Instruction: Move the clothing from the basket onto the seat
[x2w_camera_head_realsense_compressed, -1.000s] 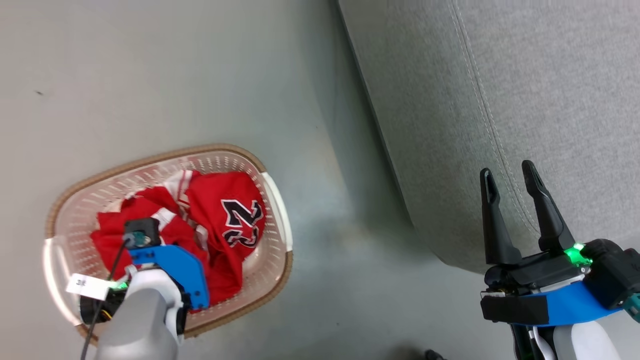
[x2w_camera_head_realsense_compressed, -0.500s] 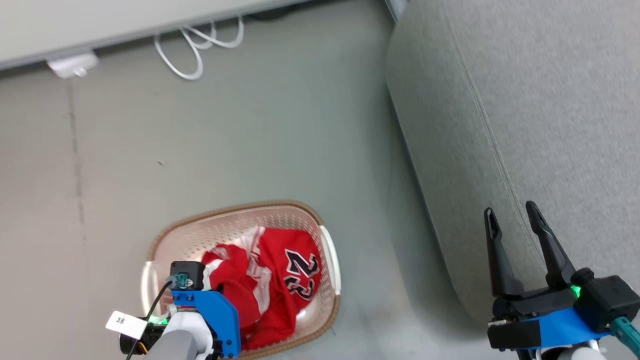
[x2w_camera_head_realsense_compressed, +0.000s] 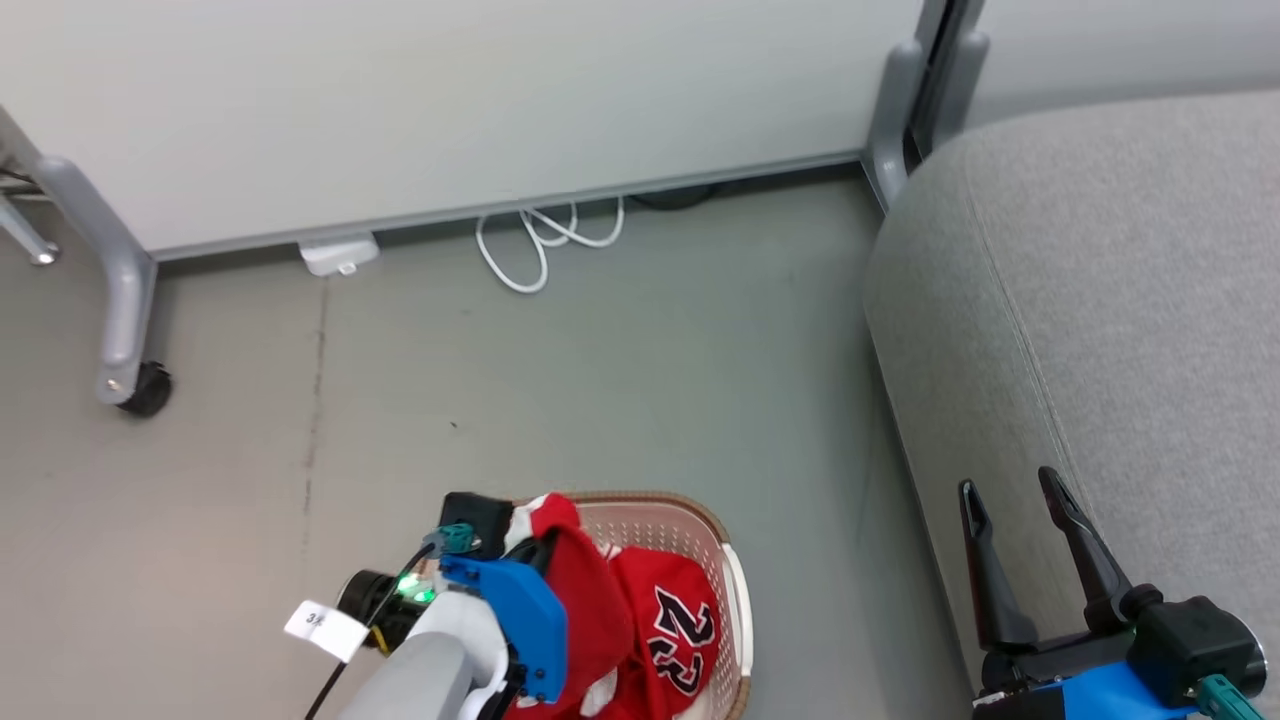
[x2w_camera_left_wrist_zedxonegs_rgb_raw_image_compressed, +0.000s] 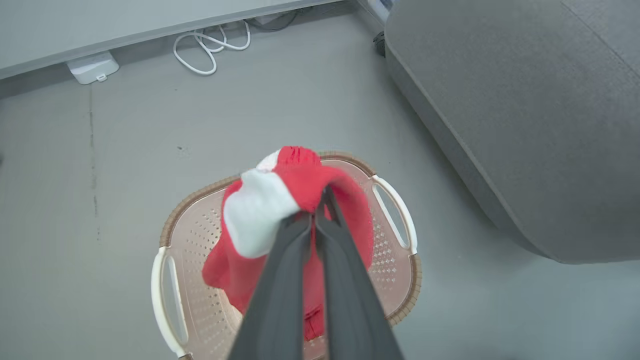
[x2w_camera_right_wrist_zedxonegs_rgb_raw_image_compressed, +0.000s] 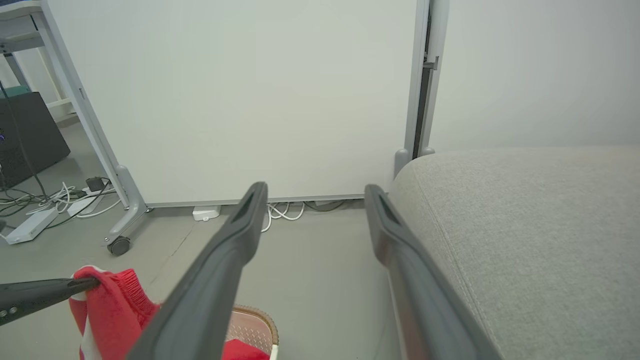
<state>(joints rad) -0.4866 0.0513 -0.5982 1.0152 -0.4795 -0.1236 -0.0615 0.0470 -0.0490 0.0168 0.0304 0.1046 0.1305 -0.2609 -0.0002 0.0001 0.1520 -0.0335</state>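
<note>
Clothing (x2w_camera_left_wrist_zedxonegs_rgb_raw_image_compressed: 300, 172) hangs pinched in left pincer (x2w_camera_left_wrist_zedxonegs_rgb_raw_image_compressed: 320, 200) above basket (x2w_camera_left_wrist_zedxonegs_rgb_raw_image_compressed: 400, 305); right pincer (x2w_camera_head_realsense_compressed: 1007, 484) gapes wide beside seat (x2w_camera_head_realsense_compressed: 1130, 300).

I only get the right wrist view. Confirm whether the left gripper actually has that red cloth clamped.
Observer: Yes; the left wrist view shows the left gripper shut on a fold of the red and white soft jersey.
Operator: Report where it hangs.
Observer: Above the cream perforated plastic basket, not over the light-grey fabric couch beside it.
Operator: Tell me what remains inside.
Observer: The head view shows red jersey cloth with a black-and-white 23 lying in the basket; whether it is a separate garment, I cannot tell.
</note>
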